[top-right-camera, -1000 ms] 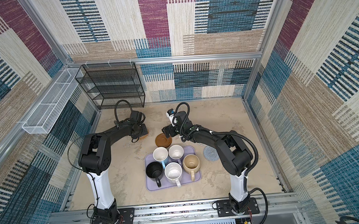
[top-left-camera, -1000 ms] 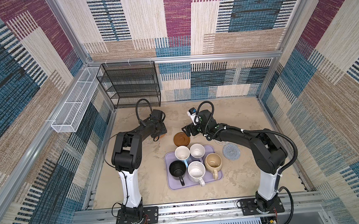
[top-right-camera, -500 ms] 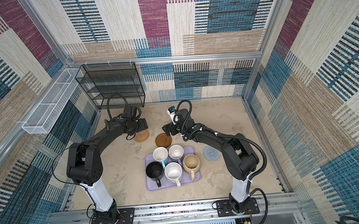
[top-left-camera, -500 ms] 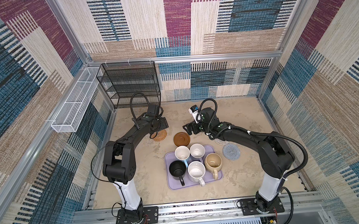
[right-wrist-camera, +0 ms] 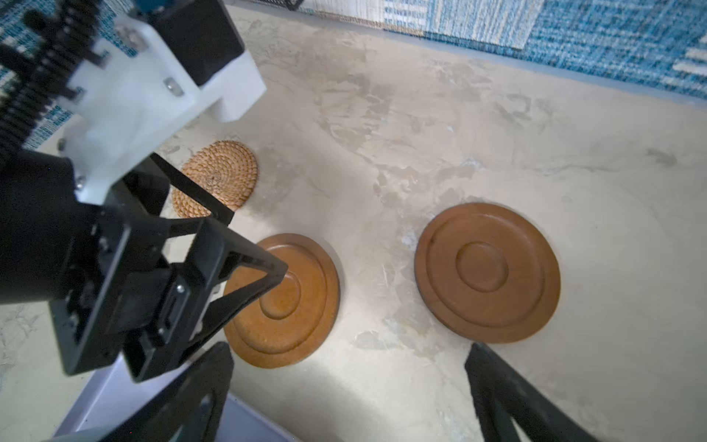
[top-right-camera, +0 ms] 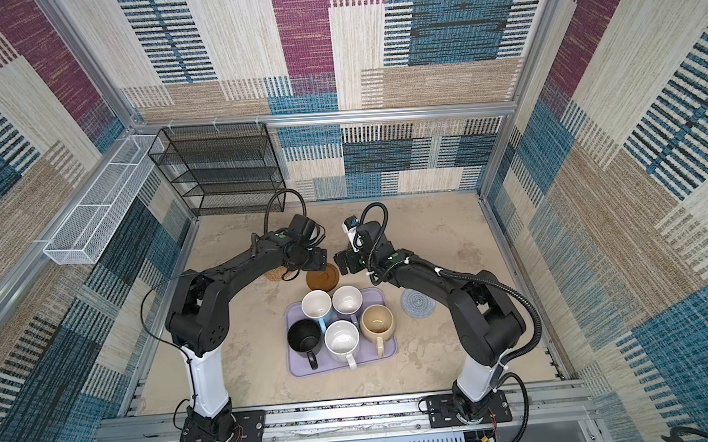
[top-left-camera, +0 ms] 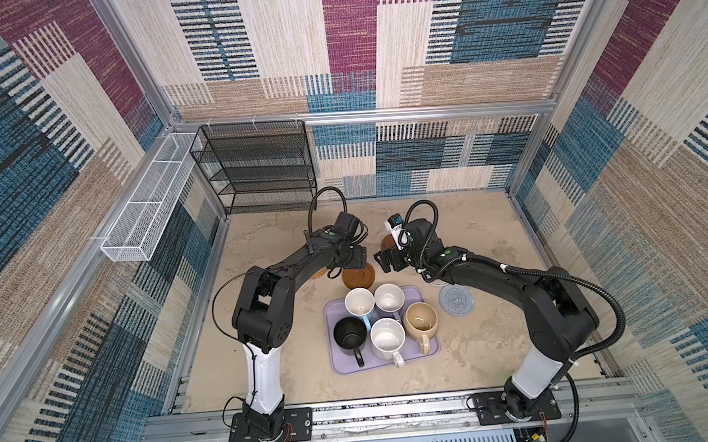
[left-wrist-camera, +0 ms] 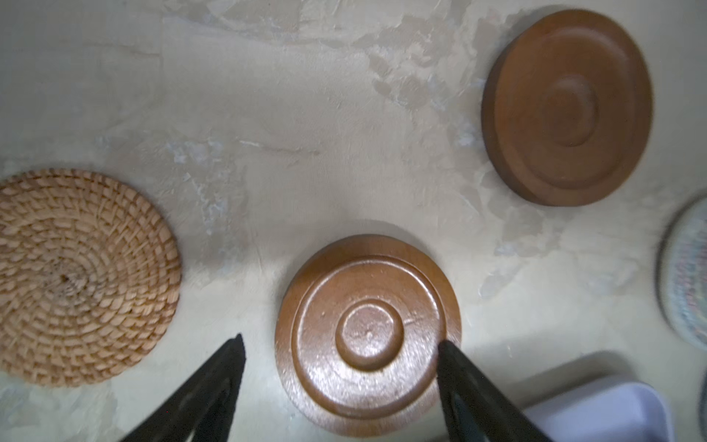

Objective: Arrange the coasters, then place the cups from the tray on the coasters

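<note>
Five cups stand on the lavender tray: light blue, lavender, black, speckled white and beige. Behind the tray, my left gripper hovers open astride a brown coaster, one finger over its rim. The rattan coaster lies free beside it. My right gripper is open and empty over bare table, near the second brown coaster. In a top view a grey-blue coaster lies right of the tray, and a white one peeks from under the right arm.
A black mesh shelf rack stands at the back left and a white wire basket hangs on the left wall. The two grippers are close together behind the tray. Patterned walls enclose the table.
My left gripper has left the rattan coaster on the table, swung right over the brown coaster and opened wider. The right gripper has shifted only slightly.
</note>
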`<action>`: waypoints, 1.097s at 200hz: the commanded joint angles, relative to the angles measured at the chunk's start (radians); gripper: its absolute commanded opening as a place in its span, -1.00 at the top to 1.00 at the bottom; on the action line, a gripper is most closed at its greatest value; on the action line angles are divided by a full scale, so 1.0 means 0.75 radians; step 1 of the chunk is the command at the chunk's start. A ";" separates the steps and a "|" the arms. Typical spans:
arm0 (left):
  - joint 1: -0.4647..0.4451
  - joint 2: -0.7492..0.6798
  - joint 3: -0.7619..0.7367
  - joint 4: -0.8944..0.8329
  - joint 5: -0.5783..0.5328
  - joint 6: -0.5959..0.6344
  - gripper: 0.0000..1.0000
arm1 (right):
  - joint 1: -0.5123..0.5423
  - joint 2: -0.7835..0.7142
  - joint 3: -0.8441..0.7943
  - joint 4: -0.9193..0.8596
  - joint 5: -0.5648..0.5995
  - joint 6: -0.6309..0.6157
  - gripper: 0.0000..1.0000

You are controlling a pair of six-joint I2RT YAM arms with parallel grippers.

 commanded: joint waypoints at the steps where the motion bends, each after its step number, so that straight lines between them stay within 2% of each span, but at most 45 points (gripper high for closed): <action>1: -0.022 0.067 0.062 -0.101 -0.086 0.093 -0.65 | -0.019 -0.023 -0.023 0.046 0.007 0.020 -0.95; 26: -0.031 0.131 0.120 -0.127 -0.065 0.127 -0.65 | -0.044 -0.025 -0.041 0.062 0.006 0.030 -0.95; 63: -0.059 0.212 0.201 -0.199 -0.195 0.165 -0.58 | -0.066 -0.018 -0.051 0.078 0.004 0.037 -0.95; 138: -0.039 0.338 0.355 -0.308 -0.313 0.120 -0.40 | -0.102 0.021 -0.024 0.109 -0.028 0.049 -0.95; 190: 0.008 0.342 0.407 -0.317 -0.294 0.091 -0.37 | -0.123 0.063 0.013 0.130 -0.071 0.049 -0.94; 219: 0.012 0.264 0.358 -0.193 -0.118 0.110 -0.46 | -0.146 0.114 0.050 0.162 -0.116 0.049 -0.94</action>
